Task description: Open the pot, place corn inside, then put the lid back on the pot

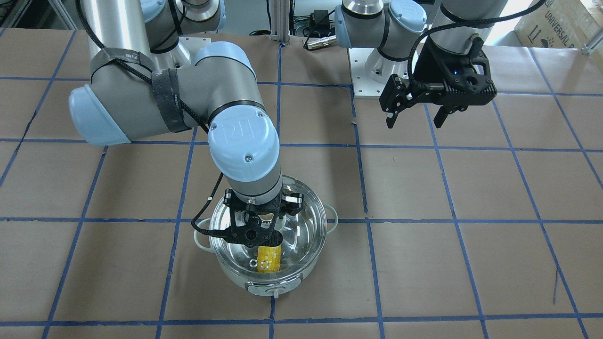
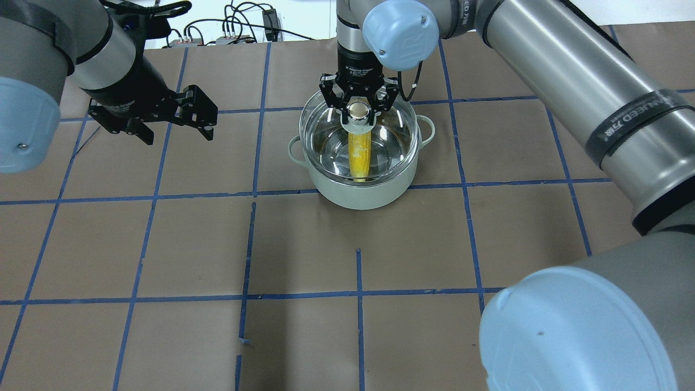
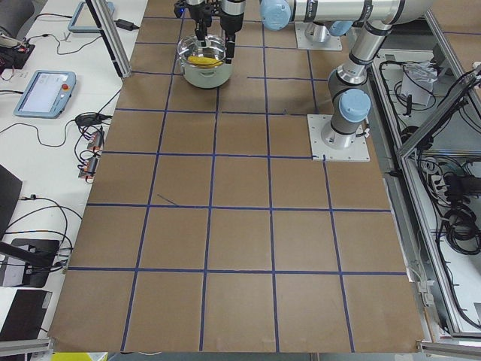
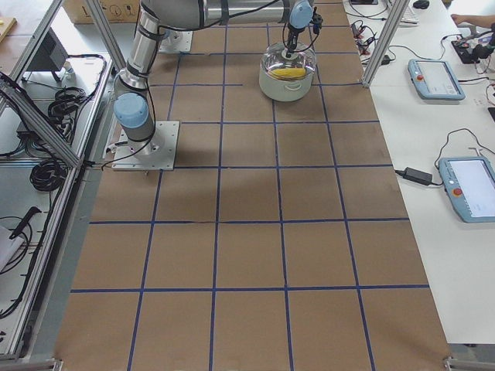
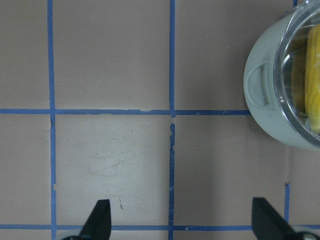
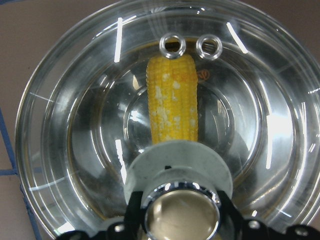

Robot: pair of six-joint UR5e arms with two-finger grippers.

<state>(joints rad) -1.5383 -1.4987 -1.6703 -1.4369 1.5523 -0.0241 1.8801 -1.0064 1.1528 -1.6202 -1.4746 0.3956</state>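
Note:
The pale mint pot stands on the table with the yellow corn lying inside it. The clear glass lid covers the pot's mouth; I cannot tell whether it rests on the rim or hangs just above it. My right gripper is shut on the lid's ball knob, straight above the corn. My left gripper is open and empty above the bare table, well to the pot's left. The left wrist view shows the pot's side handle at its right edge.
The table is brown paper with a blue tape grid. The left arm's base plate and a cardboard box are at the robot's side. The right arm's elbow hangs over the table behind the pot.

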